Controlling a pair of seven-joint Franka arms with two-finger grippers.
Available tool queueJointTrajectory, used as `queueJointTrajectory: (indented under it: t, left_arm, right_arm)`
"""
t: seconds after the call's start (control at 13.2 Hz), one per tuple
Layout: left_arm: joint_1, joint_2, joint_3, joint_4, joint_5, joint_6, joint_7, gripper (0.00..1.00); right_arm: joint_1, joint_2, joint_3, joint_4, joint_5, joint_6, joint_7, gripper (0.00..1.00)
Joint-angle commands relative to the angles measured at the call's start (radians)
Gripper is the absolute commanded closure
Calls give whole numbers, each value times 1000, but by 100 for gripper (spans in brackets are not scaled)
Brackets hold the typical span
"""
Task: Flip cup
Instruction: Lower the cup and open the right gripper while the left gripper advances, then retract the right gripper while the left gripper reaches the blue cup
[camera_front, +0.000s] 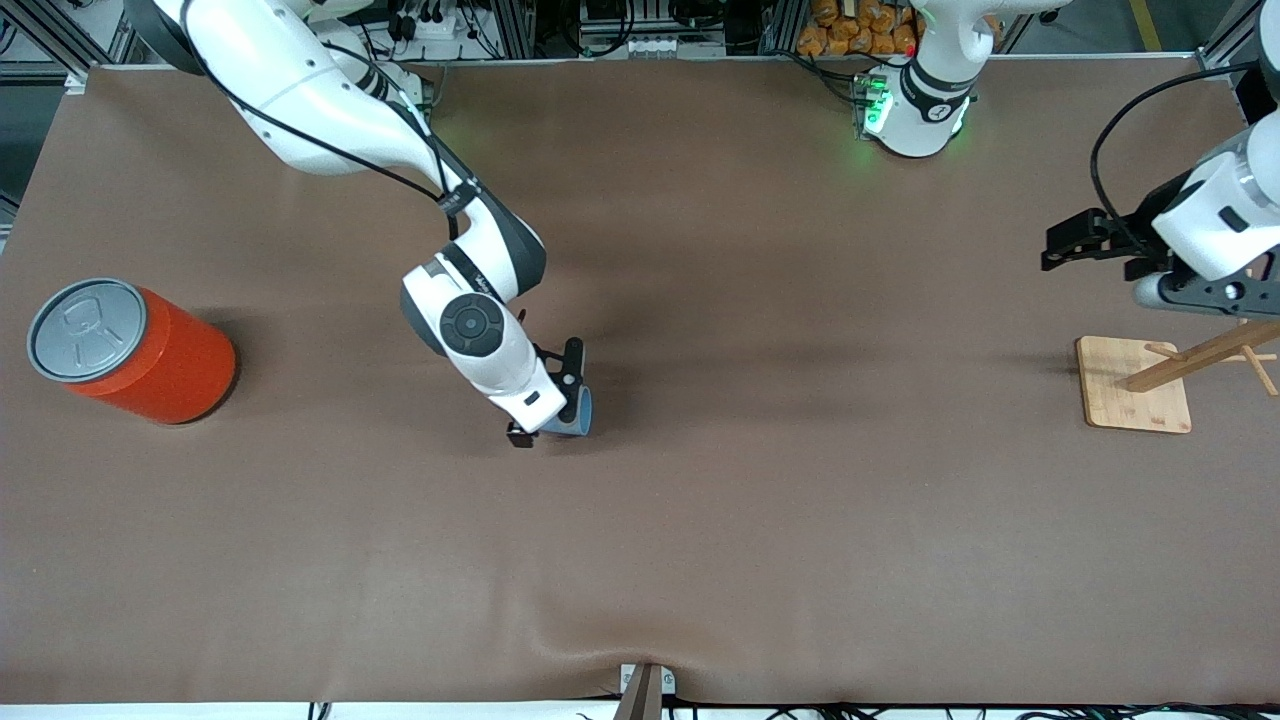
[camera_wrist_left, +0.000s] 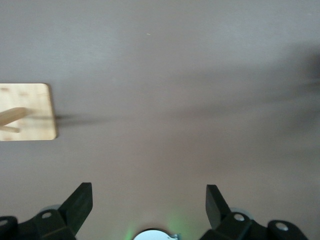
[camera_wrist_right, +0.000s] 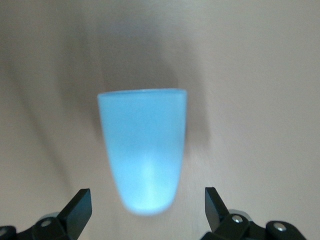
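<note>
While angled down, right gripper (camera_front: 548, 400) wide above cup (camera_front: 572, 413)

Light-blue cup (camera_wrist_right: 143, 150), orange can (camera_front: 160, 362) with grey lid — brown table (camera_front: 760, 520), pale wooden stand (camera_front: 1132, 395).

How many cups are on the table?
1. The cup lies mid-table, below the open right gripper's fingers. None other shows.

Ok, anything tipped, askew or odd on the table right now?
Nothing spilled or damaged. The cup lies on its side below the open fingers of the right tool, ungripped. The orange can and the wooden stand look undisturbed. The left tool waits open above the table.
</note>
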Motion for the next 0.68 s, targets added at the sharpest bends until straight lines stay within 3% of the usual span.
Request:
queueJointTrajectory:
  t: [0.0, 0.15, 0.38, 0.61]
  left_arm:
    - [-2, 62, -8, 22, -27, -18, 9, 0]
    - [-1, 110, -9, 24, -56, -11, 16, 0]
    - [7, 222, -8, 24, -249, 31, 32, 0]
    - [-31, 331, -9, 76, -366, 63, 35, 0]
  right_arm:
    - [-36, -106, 4, 5, 31, -119, 146, 0]
    - [-89, -164, 4, 5, 31, -177, 284, 0]
    - [-203, -244, 4, 5, 31, -238, 433, 0]
    - [-290, -327, 6, -2, 32, -298, 591, 0]
